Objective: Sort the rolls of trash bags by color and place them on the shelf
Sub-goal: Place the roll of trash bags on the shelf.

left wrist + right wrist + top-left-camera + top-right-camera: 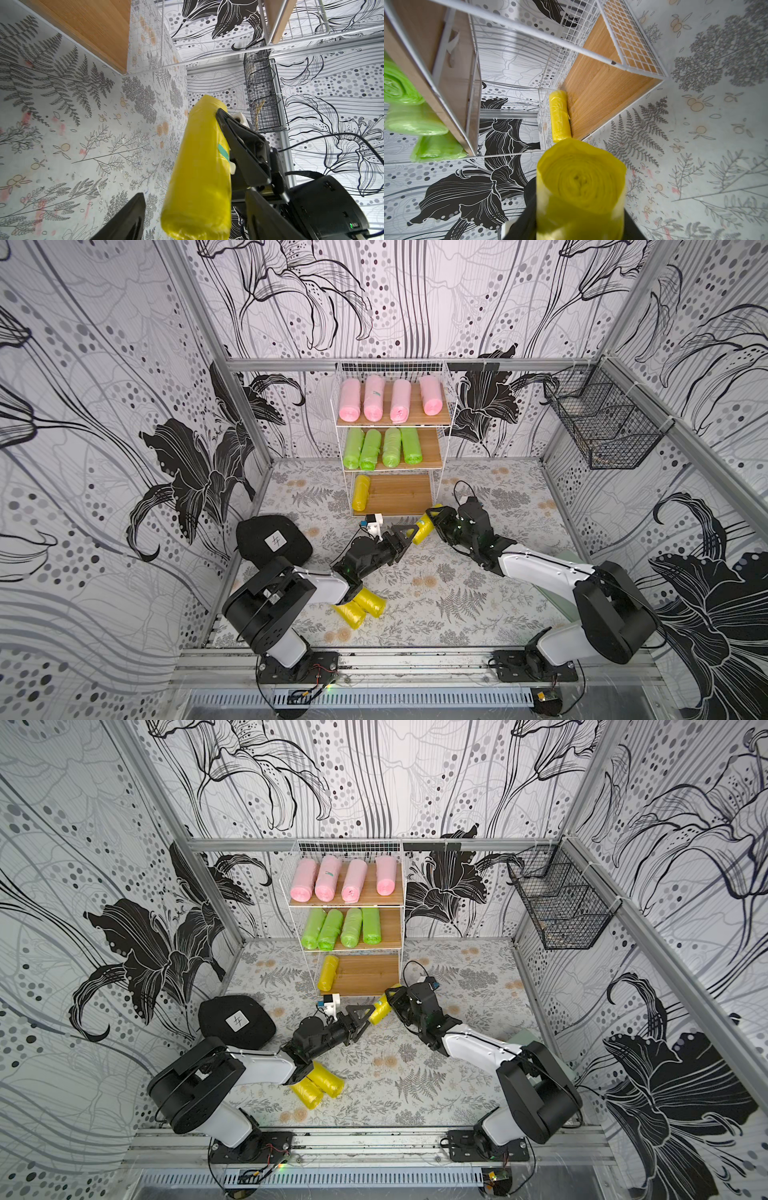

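A yellow roll (424,527) (199,166) hangs above the table just in front of the shelf (453,398). My right gripper (432,522) (579,207) is shut on one end of it. My left gripper (409,537) (194,193) is open around the other end, with a gap beside the roll. Another yellow roll (360,492) (560,116) lies at the left of the bottom board. Two yellow rolls (361,608) lie on the table, partly under my left arm. Several pink rolls (374,400) fill the top board and several green rolls (370,450) the middle one.
A black wire basket (602,423) hangs on the right wall. A black pad with a white label (272,541) lies on the table at the left, near my left arm. The shelf's white wire side panels flank the bottom board (403,495).
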